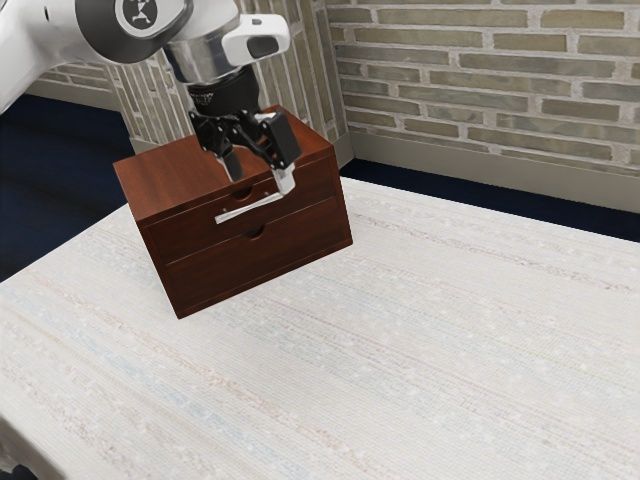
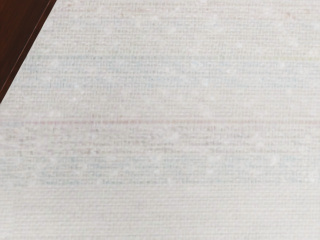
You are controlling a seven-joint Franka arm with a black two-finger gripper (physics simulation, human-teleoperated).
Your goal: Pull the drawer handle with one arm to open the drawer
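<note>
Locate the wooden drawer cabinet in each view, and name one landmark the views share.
Exterior view: wooden drawer cabinet left of centre, on the pale table, beneath the gripper.
Wrist view: a dark brown wedge of it, bordering the table.
Shared landmark: the pale woven table meeting the cabinet's dark wood.

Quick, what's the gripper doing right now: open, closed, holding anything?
Gripper: open, fingers spread apart at the upper drawer's handle, not clamped on it.
</note>
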